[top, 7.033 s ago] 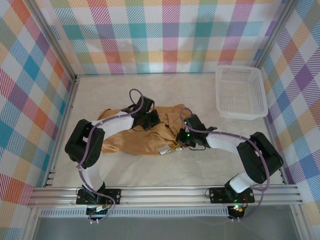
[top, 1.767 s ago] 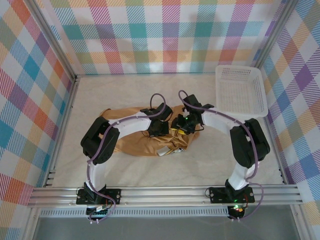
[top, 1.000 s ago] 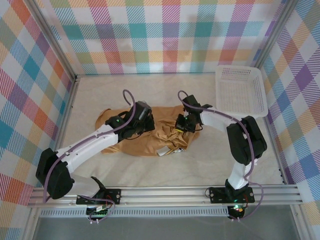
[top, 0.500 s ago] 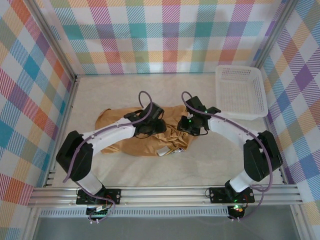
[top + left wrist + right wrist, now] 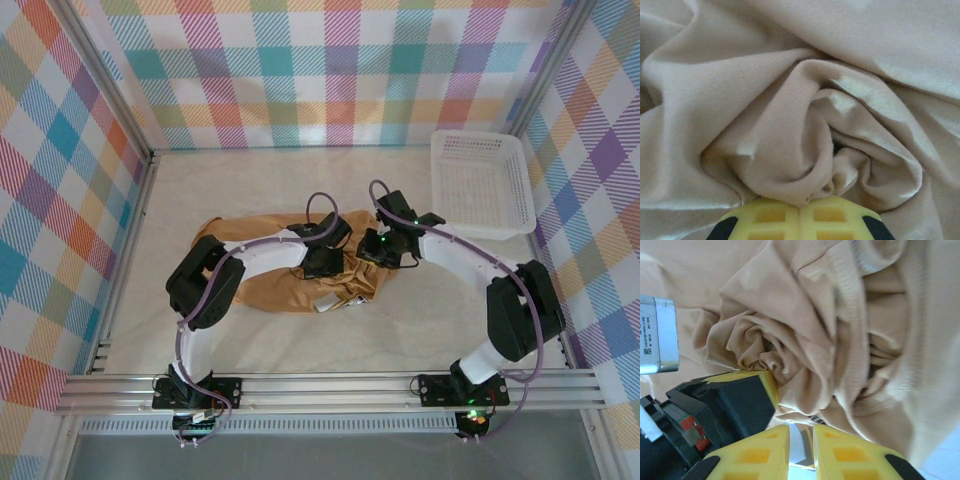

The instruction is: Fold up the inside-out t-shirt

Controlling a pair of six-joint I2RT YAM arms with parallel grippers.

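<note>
As the inside-out t-shirt (image 5: 270, 285) lies crumpled on the worktop (image 5: 300, 340), limp and light, a seam edge seems the best hold. The left fingers (image 5: 775, 217) clench a fold. The right fingers (image 5: 840, 457) are nearly closed, their grip unclear.

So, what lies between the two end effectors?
Bunched fabric of the t-shirt lies between the left end effector and the right end effector, seen in the top external view.
</note>
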